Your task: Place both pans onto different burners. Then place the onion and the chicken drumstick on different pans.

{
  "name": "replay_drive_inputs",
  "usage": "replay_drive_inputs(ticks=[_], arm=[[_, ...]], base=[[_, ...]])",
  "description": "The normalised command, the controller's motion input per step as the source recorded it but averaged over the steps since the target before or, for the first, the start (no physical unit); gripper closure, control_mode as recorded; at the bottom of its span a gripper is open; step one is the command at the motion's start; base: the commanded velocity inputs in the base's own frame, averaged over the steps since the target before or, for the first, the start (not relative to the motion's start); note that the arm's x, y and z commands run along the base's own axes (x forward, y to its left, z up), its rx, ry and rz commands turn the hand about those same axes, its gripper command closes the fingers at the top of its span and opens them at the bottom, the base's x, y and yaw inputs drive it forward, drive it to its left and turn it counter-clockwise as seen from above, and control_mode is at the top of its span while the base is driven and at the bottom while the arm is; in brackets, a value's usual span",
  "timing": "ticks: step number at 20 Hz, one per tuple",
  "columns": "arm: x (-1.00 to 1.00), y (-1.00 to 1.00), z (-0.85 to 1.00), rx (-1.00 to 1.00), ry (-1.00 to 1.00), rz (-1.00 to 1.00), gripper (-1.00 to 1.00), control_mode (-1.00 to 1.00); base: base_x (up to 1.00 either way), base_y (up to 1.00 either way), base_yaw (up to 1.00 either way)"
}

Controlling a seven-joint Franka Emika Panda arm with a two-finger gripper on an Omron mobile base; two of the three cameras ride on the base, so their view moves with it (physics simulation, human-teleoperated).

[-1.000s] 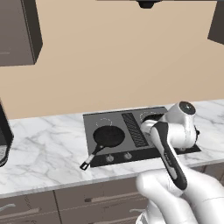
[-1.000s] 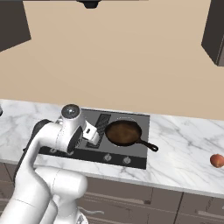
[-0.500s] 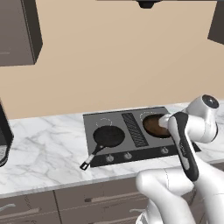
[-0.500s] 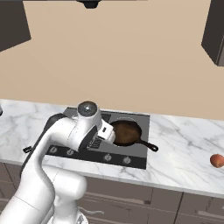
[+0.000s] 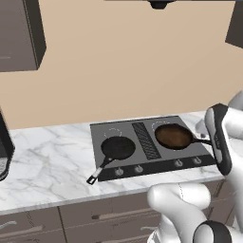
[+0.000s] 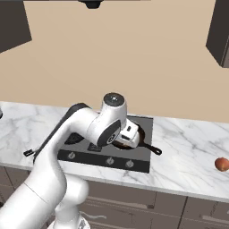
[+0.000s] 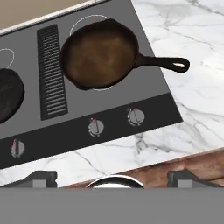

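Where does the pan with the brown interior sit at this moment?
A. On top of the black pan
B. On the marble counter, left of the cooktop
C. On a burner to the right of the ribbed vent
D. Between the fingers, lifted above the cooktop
C: the brown pan rests on the cooktop right of the vent, with the black pan on the other side.

1. Cooktop (image 5: 142, 163): black pan (image 5: 117, 148) occupies the left burner, brown pan (image 5: 173, 136) the right.
2. Ribbed vent (image 7: 51, 72) between them is unobstructed.
3. Desk (image 6: 188, 152) right of cooktop: open marble, onion (image 6: 221, 164) near far end.
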Motion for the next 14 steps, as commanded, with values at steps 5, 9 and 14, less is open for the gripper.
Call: replay_drive_inputs(ticks=[5,9,14], arm=[[-0.28,-0.80,-0.01,-0.09,0.01,0.00,-1.00,-1.00],[-0.04,-0.59,-0.04,-0.09,0.00,0.01,-1.00,-1.00],[0.00,-0.49,-0.07,-0.09,0.00,0.03,-1.00,-1.00]], base=[[0.00,0.00,0.00],[0.00,0.00,0.00],[0.00,0.00,0.00]])
